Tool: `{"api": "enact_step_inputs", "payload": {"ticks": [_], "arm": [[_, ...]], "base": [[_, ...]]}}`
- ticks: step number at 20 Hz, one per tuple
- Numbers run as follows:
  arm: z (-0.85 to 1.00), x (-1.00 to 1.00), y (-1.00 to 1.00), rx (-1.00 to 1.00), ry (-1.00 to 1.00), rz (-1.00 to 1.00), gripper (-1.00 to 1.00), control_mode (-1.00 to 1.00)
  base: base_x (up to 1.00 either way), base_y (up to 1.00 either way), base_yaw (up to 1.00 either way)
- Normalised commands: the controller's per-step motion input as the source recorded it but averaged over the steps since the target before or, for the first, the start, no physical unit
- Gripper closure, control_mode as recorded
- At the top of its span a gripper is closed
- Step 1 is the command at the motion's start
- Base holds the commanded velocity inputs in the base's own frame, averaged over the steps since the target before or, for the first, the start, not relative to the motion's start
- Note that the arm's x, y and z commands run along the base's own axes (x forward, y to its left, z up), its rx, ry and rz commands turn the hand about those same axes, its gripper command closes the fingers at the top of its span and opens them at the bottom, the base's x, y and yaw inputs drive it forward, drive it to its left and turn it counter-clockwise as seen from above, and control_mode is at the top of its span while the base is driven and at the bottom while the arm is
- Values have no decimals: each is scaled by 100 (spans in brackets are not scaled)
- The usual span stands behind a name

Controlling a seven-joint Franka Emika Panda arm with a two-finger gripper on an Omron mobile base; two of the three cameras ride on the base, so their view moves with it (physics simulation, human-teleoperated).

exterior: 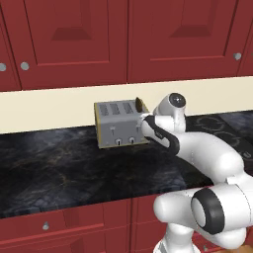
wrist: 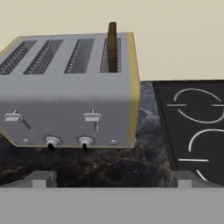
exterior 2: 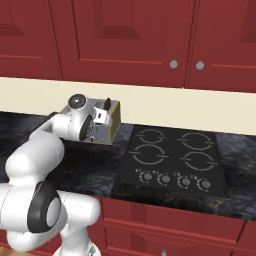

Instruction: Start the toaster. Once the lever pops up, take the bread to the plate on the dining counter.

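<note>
While spread wide before the toaster, fingers near the desk's back edge, bread in its rightmost slot.

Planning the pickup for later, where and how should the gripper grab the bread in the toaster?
Grip the bread by its rounded top edge, the part standing upright above the rightmost slot of the toaster. Probably come straight down from above, jaws across its thin faces.
</note>
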Motion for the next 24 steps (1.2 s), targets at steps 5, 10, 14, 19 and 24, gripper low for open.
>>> {"api": "enact_step_inputs", "payload": {"ticks": [5,10,14,19,24], "arm": [[-7,20,0,0,0,0,-100,-100],[-8,17,0,0,0,0,-100,-100],[-9,15,0,0,0,0,-100,-100],[-13,13,0,0,0,0,-100,-100],[-12,13,0,0,0,0,-100,-100]], "base": [[0,0,0],[0,0,0],[0,0,0],[0,0,0],[0,0,0]]}}
